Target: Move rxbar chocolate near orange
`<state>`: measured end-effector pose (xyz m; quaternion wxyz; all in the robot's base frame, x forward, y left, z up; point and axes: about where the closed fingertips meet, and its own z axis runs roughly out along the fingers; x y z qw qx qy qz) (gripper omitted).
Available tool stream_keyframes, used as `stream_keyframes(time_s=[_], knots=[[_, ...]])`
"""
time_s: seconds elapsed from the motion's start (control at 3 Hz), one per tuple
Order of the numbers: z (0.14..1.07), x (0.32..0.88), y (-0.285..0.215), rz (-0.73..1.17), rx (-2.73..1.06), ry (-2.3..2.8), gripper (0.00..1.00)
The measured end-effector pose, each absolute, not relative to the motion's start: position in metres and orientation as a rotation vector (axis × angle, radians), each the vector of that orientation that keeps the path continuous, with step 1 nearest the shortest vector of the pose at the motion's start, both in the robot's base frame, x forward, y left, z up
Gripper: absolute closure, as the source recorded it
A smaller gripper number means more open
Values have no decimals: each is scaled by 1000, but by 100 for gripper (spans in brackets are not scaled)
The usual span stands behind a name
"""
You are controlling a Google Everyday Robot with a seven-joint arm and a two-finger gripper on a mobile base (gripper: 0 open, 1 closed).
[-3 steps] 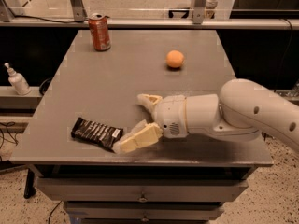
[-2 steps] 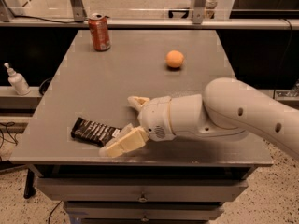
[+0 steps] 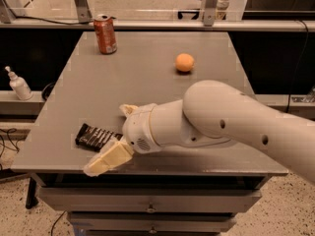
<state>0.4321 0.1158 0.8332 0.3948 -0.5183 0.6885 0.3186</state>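
Note:
The rxbar chocolate (image 3: 94, 136) lies flat on the grey table (image 3: 147, 82) near its front left corner, a black wrapper with pale lines. My gripper (image 3: 108, 138) is open at the bar's right end, with one cream finger (image 3: 106, 160) in front of the bar and the other (image 3: 129, 109) behind it. The bar's right end is hidden by the gripper. The orange (image 3: 184, 62) sits far off at the back right of the table. My white arm (image 3: 226, 117) reaches in from the right.
A red soda can (image 3: 105, 34) stands at the back left of the table. A white pump bottle (image 3: 19, 84) stands on a lower shelf to the left. Drawers (image 3: 147, 208) sit under the table's front edge.
My arm and gripper have moved left and slightly forward, bringing the open fingers closer around the bar's right end. The bar, orange and can have not moved.

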Motion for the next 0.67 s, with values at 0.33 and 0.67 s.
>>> stream_keyframes(time_s=[0.33, 0.67], knots=[[831, 431, 123, 775, -1321, 1763, 18], [836, 433, 121, 747, -1314, 1779, 42]])
